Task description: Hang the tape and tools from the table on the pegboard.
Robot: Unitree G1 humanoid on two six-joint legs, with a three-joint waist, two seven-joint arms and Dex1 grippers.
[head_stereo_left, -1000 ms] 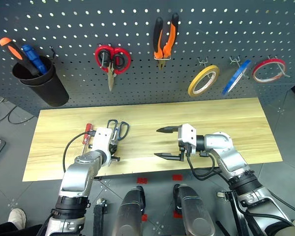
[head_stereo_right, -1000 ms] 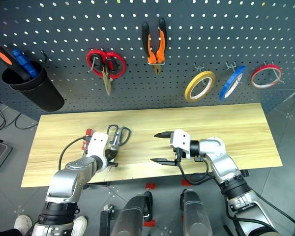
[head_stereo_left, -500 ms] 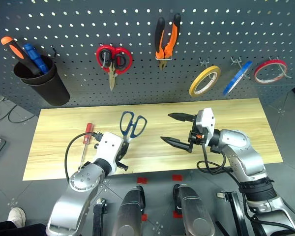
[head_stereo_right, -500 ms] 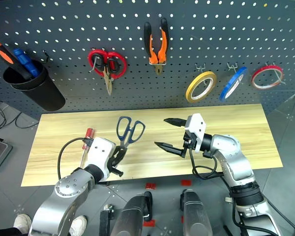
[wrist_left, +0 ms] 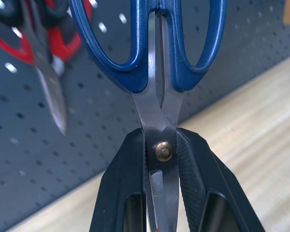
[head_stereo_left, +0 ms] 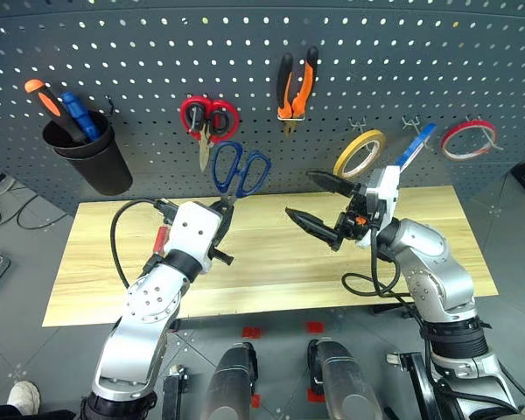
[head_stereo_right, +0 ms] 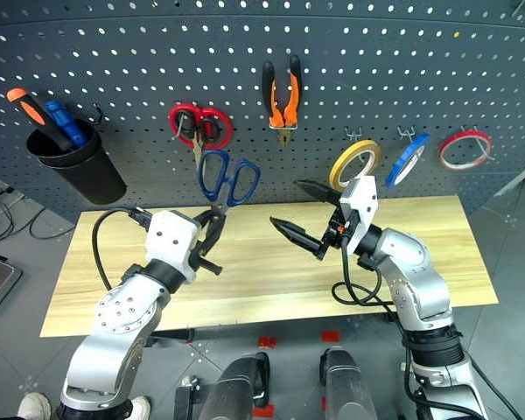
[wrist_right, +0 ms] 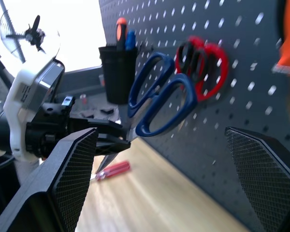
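left gripper (wrist_left: 163, 159) is nearest: jaws pinched on the blades of the blue scissors (head_stereo_left: 240, 171), right at the pivot screw, handles up and clear of the table (head_stereo_left: 96, 254). firm-looking hold, blades shut. right gripper (head_stereo_left: 318, 200) hangs alongside with jaws spread wide, nothing between them, pointing across toward the scissors.

on the table behind the left arm lies the red screwdriver (wrist_right: 112, 171), mostly hidden in the head views. not hung yet, so that one comes next by my read.

pegboard (head_stereo_left: 157, 52) behind: red scissors (head_stereo_left: 208, 118) on a hook just above and left of the blue handles, pliers (head_stereo_left: 295, 83) hung up centre, yellow tape (head_stereo_left: 360, 153), blue tape (head_stereo_left: 414, 145) and red tape (head_stereo_left: 468, 138) on hooks at right, black cup (head_stereo_left: 87, 157) with two big screwdrivers at far left.

for this step: pick a free hook; i can't make out a bare one near the scissors, so confirm it before committing. lead with one handle loop, keep the loop plane roughly flat to the board so the hook tip passes through. watch the red scissors, they sit close and a sideways approach could knock them off. don't release until the loop has settled on the hook. keep the right gripper out of the path, or use it to steady the handles if they swing.
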